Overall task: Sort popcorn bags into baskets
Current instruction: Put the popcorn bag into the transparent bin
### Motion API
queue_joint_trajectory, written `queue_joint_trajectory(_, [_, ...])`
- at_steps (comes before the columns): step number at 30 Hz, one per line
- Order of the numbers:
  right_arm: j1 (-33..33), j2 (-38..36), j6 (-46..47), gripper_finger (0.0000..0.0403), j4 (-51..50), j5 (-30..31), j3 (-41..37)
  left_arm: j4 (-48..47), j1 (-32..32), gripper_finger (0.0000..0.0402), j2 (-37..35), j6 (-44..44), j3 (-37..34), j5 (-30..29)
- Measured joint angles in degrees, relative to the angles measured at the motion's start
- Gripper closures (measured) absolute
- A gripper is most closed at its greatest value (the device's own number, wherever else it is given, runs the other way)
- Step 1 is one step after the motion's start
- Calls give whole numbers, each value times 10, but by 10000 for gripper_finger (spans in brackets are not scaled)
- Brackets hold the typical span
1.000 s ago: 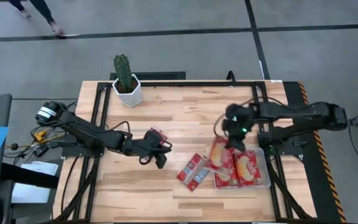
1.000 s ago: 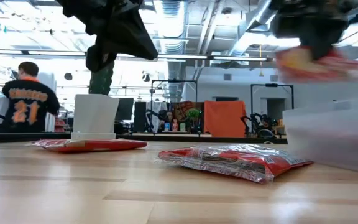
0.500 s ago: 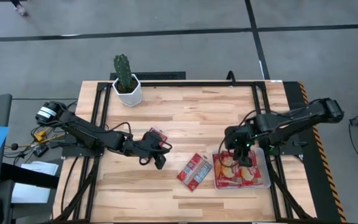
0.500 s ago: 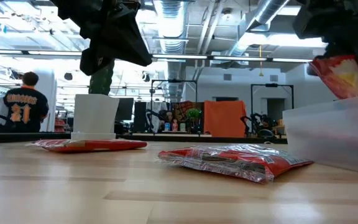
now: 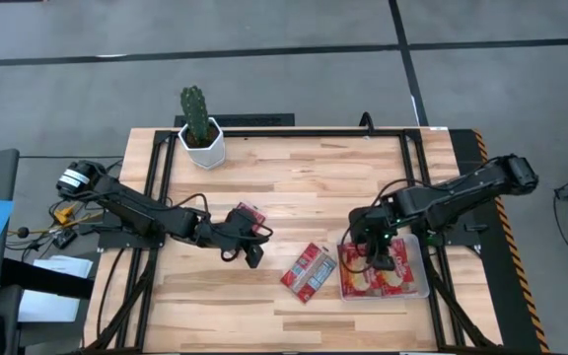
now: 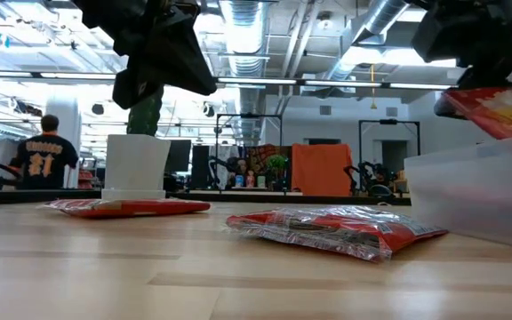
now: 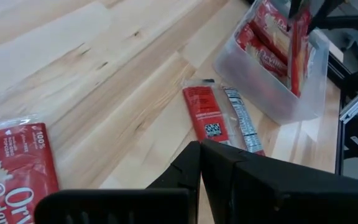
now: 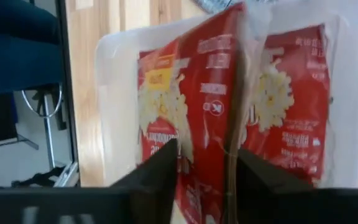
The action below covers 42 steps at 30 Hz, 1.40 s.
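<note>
Since half a second ago we see the right gripper (image 5: 371, 240) has slid a bit toward the tray's near-left corner and dropped lower; the bag it holds (image 8: 191, 118) now stands on edge inside the basket (image 5: 421, 286), fingers clamped on its top edge. In the low view that bag (image 6: 492, 105) sits lower over the basket wall (image 6: 469, 191) than before. The person in the numbered jersey (image 6: 45, 153) has moved slightly right.

Left gripper (image 5: 253, 254) is unchanged, hovering mid-table; its fingers look closed together, holding nothing.

Two bags lie flat in the basket (image 5: 383, 278). A single bag lies on the table just left of the basket, back side up, apart from it. Another bag (image 5: 250, 214) lies just behind the left gripper. Cactus pot (image 5: 201, 140) stands at the far-left corner, well clear.

Legible: "100%" and "Orv… Reden…" on the bag beside the left wrist (image 7: 14, 177); "21" on the jersey. Print on the held bag is upside down, and we can't read it.
</note>
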Motion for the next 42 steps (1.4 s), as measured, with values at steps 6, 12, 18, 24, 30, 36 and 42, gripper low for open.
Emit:
queue_joint_trajectory(6, [-13, -3, 3, 178, 0, 7, 0, 17, -7, 401, 2, 9, -1, 8])
queue_joint_trajectory(12, [-47, -37, 8, 168, 6, 13, 1, 123, -30, 401, 55, 62, -1, 10])
queue_joint_trajectory(18, [-63, -63, 18, 186, 7, 22, 2, 245, -37, 401, 150, 78, -2, 41])
queue_joint_trajectory(24, [-80, -79, 29, 197, 25, 29, 2, 303, -37, 401, 238, 108, 16, 72])
queue_joint_trajectory(30, [-78, -81, 72, 207, 96, 65, 2, 297, -65, 401, 305, 136, 89, 98])
queue_joint_trajectory(36, [-55, -62, 104, 219, 151, 106, 2, 239, -71, 401, 318, 119, 114, 96])
queue_joint_trajectory(42, [-40, -37, 104, 227, 190, 130, 2, 160, -69, 401, 320, 106, 113, 100])
